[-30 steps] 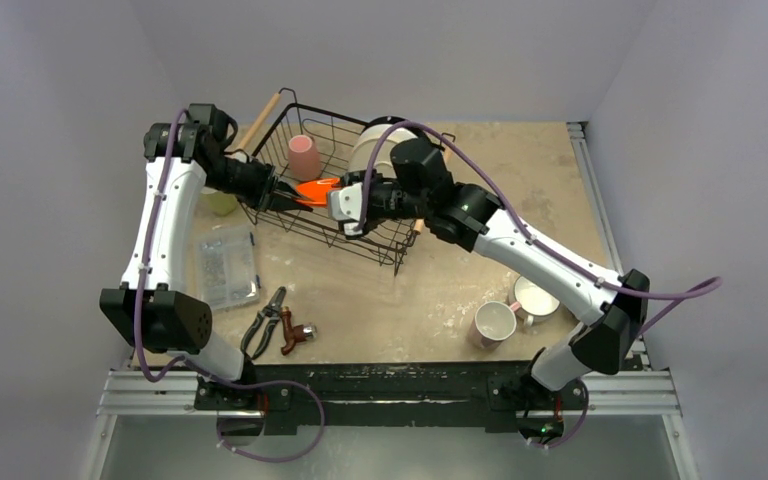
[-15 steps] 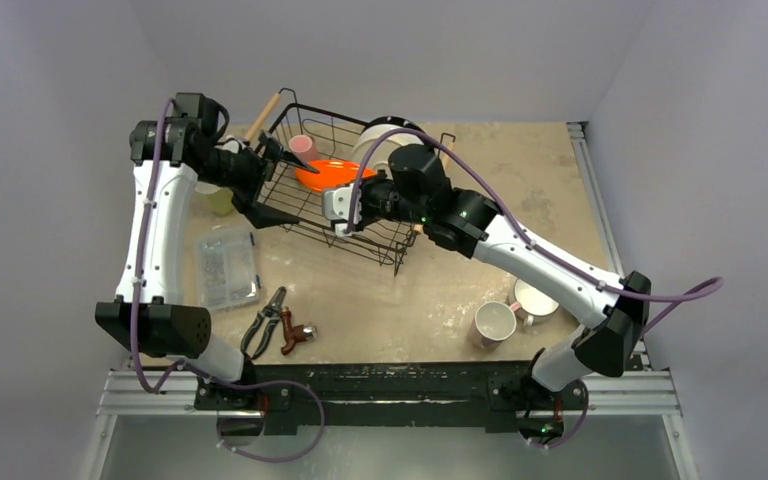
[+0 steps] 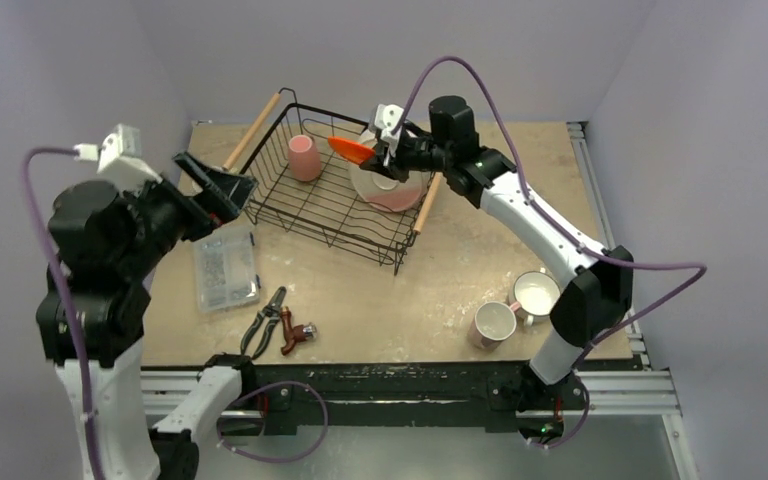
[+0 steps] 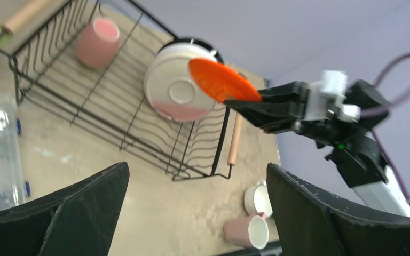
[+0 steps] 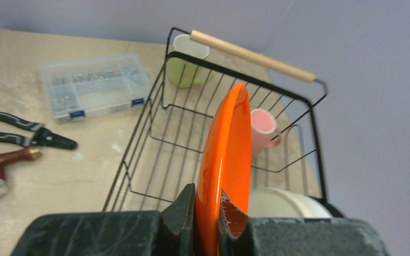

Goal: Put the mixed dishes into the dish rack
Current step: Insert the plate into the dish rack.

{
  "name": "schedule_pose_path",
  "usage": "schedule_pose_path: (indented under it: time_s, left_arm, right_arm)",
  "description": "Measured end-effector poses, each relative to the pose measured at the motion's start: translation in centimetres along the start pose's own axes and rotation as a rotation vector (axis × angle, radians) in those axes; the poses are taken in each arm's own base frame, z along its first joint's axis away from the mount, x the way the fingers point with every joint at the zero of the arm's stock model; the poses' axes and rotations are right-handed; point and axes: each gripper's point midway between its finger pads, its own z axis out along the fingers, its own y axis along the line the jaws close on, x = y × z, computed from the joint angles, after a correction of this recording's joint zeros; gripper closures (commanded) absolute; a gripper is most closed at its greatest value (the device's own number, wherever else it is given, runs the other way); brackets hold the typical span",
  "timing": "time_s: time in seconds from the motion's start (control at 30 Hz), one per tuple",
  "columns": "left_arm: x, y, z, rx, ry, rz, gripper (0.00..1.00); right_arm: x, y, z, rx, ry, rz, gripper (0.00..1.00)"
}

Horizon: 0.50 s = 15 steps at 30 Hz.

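My right gripper is shut on the rim of the glossy red plate, holding it on edge above the right end of the dish rack. A pink mug and a cream plate are in the rack. The left gripper hangs open and empty, high up to the left of the rack. Another pink mug and a white mug lie on the table at the near right. A yellow-green mug stands outside the rack's left end.
A clear plastic box of small parts lies left of the rack. Pliers and a red-handled tool lie near the table's front edge. The rack has wooden rod handles at both ends.
The left gripper has let go of the red plate, opened, and drawn back up and left. The right gripper has closed on the plate and carried it up to the rack's right end.
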Motion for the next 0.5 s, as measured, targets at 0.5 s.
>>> schedule_pose_path:
  time_s: [0.5]
  left_arm:
    - [-2.1, -0.2, 0.0, 0.076, -0.161, 0.284, 0.02]
  right_arm:
    - [13.2, 1.4, 5.7, -0.125, 0.263, 0.393, 1.0]
